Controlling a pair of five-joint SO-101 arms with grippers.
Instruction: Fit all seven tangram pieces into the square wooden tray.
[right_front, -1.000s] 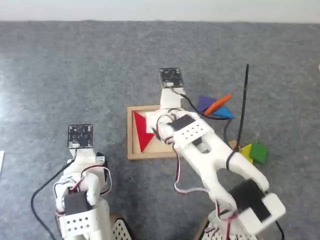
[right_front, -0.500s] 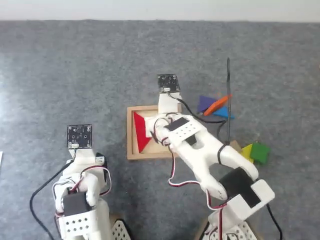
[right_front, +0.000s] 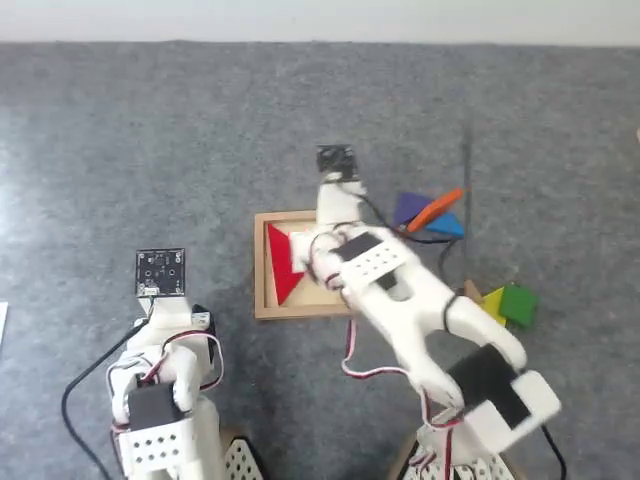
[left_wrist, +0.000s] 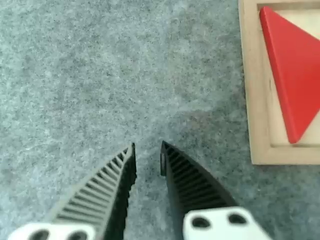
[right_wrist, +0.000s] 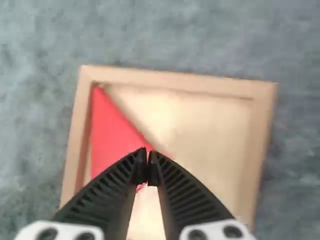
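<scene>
Grey carpet-like table covering (right_front: 150, 130) carries everything, and its nap will grip the flat pieces, so sliding them takes more force than lifting them. The white right arm (right_front: 420, 310) stretches across the square wooden tray (right_front: 262, 300). The white left arm (right_front: 160, 400) sits folded, well apart from the tray's near-left corner.

The large red triangle (right_wrist: 107, 135) lies in the tray with its long side along the left wall and its point aimed at the middle. The rest of the tray floor is bare wood.

The right gripper (right_wrist: 147, 157) has its jaws closed on nothing, with the tips over that inward point. Whether they touch it I cannot tell.

The step in hand looks like seating this triangle flush:
- Press low with the closed tips.
- Push square toward the left wall, not along it, so the piece does not pivot.
- Push gently, or the light tray may skid.

The left gripper (left_wrist: 147, 150) hangs over carpet with a narrow gap between its jaws.

To the right of the tray the purple piece (right_front: 408, 207), orange piece (right_front: 437, 210) and blue piece (right_front: 448, 226) overlap in a heap. The green piece (right_front: 518, 303) and yellow piece (right_front: 493, 303) touch each other farther out.
</scene>
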